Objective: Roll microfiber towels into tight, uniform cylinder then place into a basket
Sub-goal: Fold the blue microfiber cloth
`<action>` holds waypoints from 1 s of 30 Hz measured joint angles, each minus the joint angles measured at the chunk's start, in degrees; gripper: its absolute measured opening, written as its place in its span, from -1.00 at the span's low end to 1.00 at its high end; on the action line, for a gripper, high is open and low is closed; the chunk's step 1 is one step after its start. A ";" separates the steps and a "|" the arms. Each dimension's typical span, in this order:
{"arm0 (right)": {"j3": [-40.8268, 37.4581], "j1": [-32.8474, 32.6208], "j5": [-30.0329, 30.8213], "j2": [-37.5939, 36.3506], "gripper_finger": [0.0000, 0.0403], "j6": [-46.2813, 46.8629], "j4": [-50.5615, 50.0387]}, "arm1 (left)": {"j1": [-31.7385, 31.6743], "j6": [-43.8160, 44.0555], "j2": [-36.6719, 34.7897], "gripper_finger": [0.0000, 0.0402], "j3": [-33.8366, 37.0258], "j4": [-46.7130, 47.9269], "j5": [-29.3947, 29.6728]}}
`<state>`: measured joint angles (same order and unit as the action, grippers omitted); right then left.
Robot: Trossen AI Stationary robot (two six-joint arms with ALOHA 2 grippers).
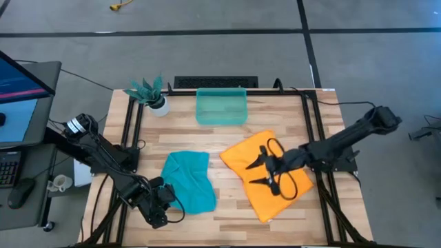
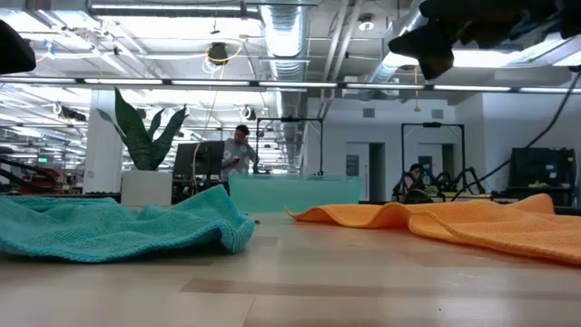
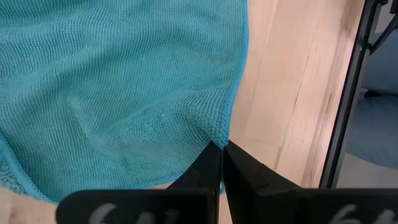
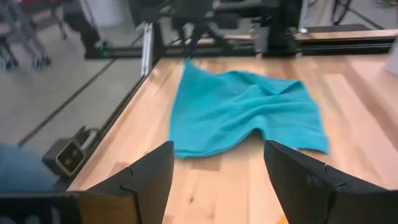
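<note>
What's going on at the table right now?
Both towels still lie flat and unrolled on the wooden table. The left claw is shut, pinching the edge of the teal towel at its corner near the table's front-left. The right claw hangs open above the orange towel, holding nothing. The basket sits empty at the back of the table, beside the potted plant.

high: overhead, down | low: tabletop-level | wrists: close, share teal towel (image 3: 124, 87)
</note>
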<state>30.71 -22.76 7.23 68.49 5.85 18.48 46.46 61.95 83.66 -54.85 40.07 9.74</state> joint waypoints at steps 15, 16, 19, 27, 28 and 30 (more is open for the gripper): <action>14.99 -5.78 3.79 22.97 0.35 -10.27 0.43 | 0.00 2.78 0.00 -1.00 0.00 -0.15 0.34; 15.86 -5.76 3.77 24.40 0.35 -10.72 0.42 | 0.00 2.80 -0.01 -1.00 0.00 -0.15 0.60; 19.03 -5.76 3.78 29.09 0.35 -13.27 0.45 | 0.00 2.83 -0.02 -1.00 0.00 -0.15 1.16; 26.07 -4.41 3.60 40.15 0.35 -16.55 0.40 | 0.00 2.61 -0.02 -1.00 0.00 -0.15 1.18; 26.87 -4.19 3.57 41.33 0.35 -16.49 0.41 | 0.00 2.61 -0.02 -1.00 0.00 -0.15 1.18; 28.40 -3.99 3.57 43.61 0.35 -16.41 0.52 | 0.00 2.59 -0.02 -1.00 0.00 -0.15 1.18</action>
<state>59.11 -26.74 10.81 112.10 -10.57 19.00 46.46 64.53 83.64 -54.85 39.92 10.92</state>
